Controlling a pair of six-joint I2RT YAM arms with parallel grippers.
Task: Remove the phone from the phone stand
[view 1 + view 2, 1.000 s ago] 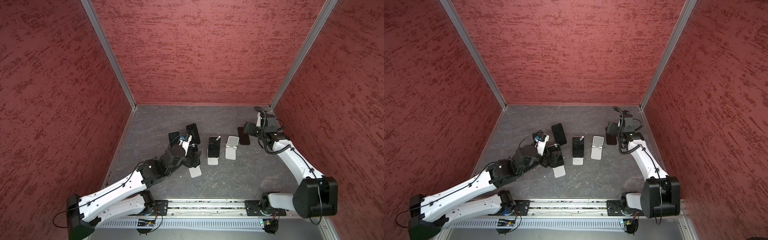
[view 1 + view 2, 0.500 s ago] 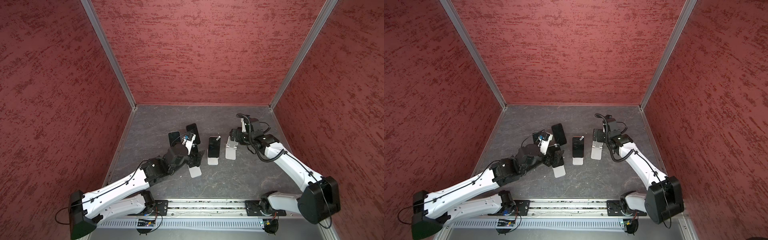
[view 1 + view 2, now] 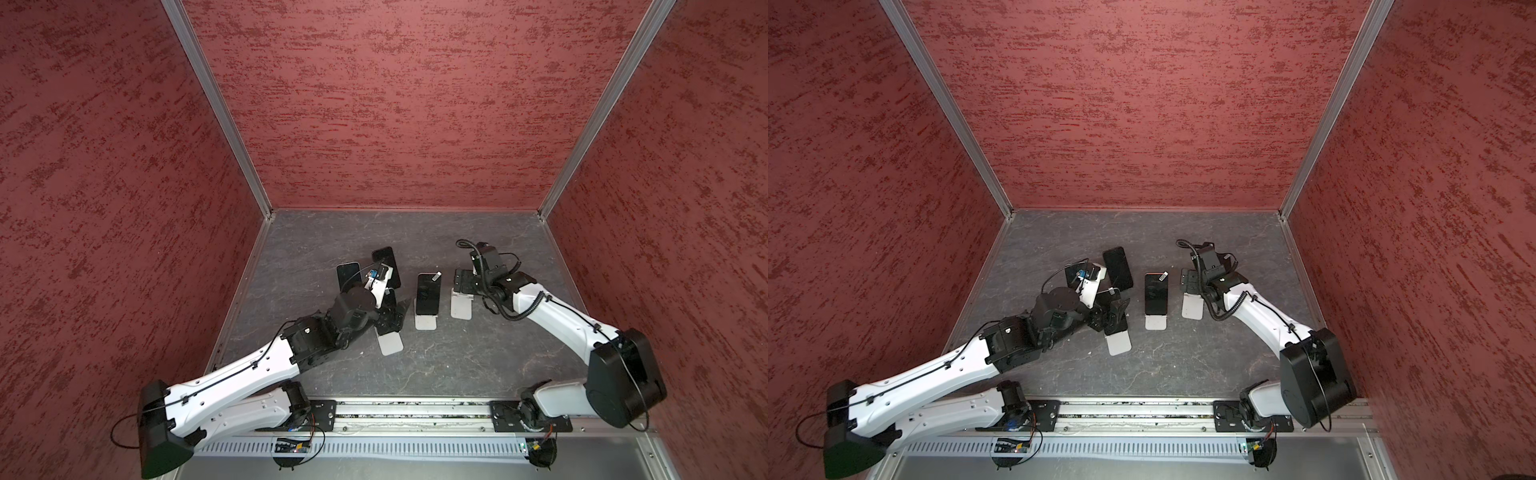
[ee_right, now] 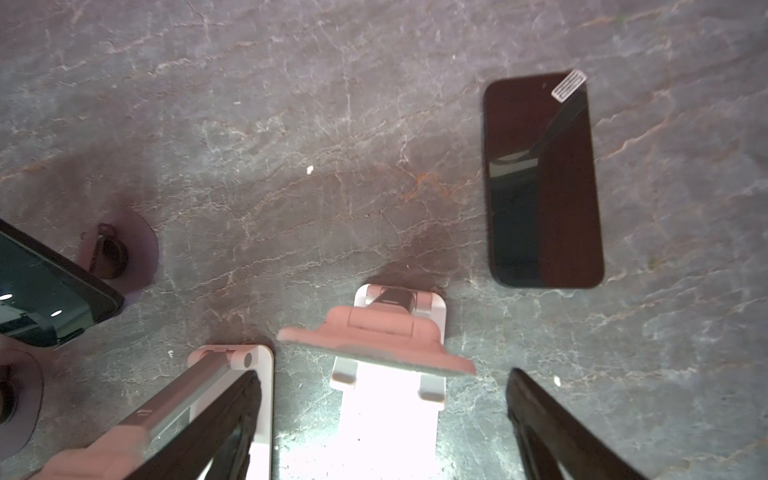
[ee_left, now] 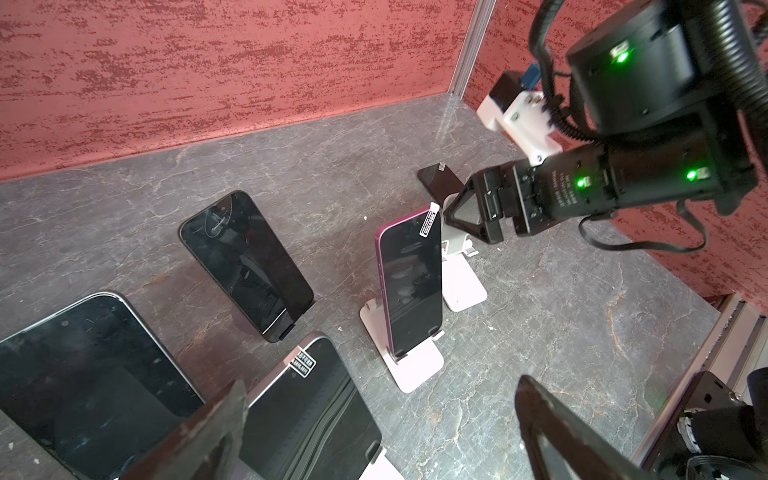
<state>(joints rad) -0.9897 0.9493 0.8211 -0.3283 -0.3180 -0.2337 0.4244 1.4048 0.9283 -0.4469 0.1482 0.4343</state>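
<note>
A dark phone (image 5: 307,415) leans on a white phone stand (image 3: 390,343) at the front left. My left gripper (image 3: 392,309) is open, its fingers (image 5: 199,436) above that phone without touching it. A second phone (image 3: 428,293) with a pink edge stands on its own white stand (image 5: 415,365) in the middle. My right gripper (image 3: 463,282) hangs open over an empty white stand (image 4: 386,345), with a finger (image 4: 552,432) on each side of it and nothing held.
A dark phone (image 4: 544,178) lies flat on the grey floor behind the empty stand. Two more dark phones (image 3: 348,276) (image 3: 386,266) lean on round stands at the back left. Red walls enclose three sides, and a rail (image 3: 415,415) runs along the front.
My right arm has swung left from the flat phone to above the empty stand, its jaws narrowing a little. The left gripper has stayed almost still above the front left phone.
</note>
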